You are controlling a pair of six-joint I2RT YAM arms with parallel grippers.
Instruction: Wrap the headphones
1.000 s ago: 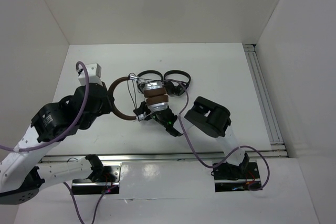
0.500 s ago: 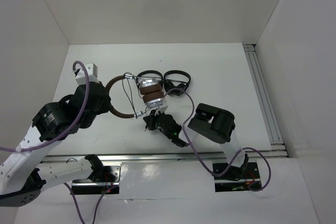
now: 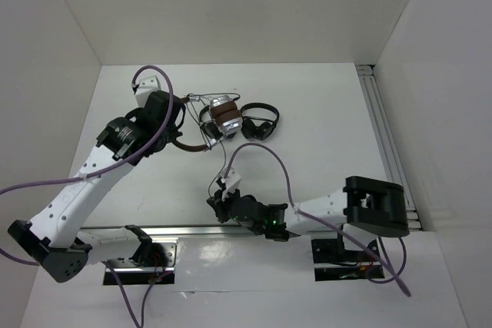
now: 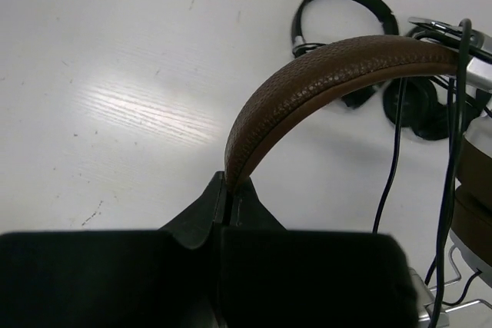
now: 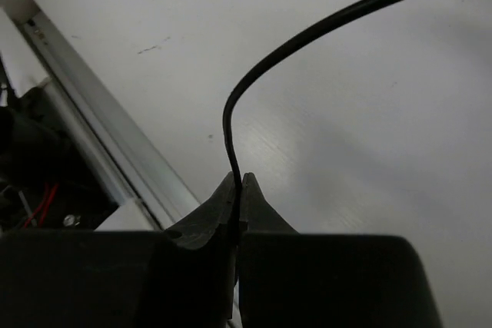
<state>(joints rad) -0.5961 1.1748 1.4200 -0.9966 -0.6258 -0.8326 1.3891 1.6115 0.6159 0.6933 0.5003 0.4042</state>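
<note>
Now nearer the white counter's (image 3: 323, 113) far edge: brown-banded, silver-cupped over-ear headphones (image 3: 223, 115), headband (image 4: 323, 74) clamped in left fingers (image 4: 201, 209); right fingers (image 5: 261, 209), drawn back toward the near edge, pinching their thin black cable (image 5: 227, 132)

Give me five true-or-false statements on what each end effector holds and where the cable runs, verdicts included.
1. The left end effector is shut on the brown headband. True.
2. The right end effector is open and holds nothing. False: it is shut on the thin black cable.
3. The cable is wound wholly around the headband. False: a loose length runs from the earcups to the right end effector.
4. The right end effector sits close to the metal rail. True.
5. The black headphones hang from the left end effector. False: they lie on the table.
</note>
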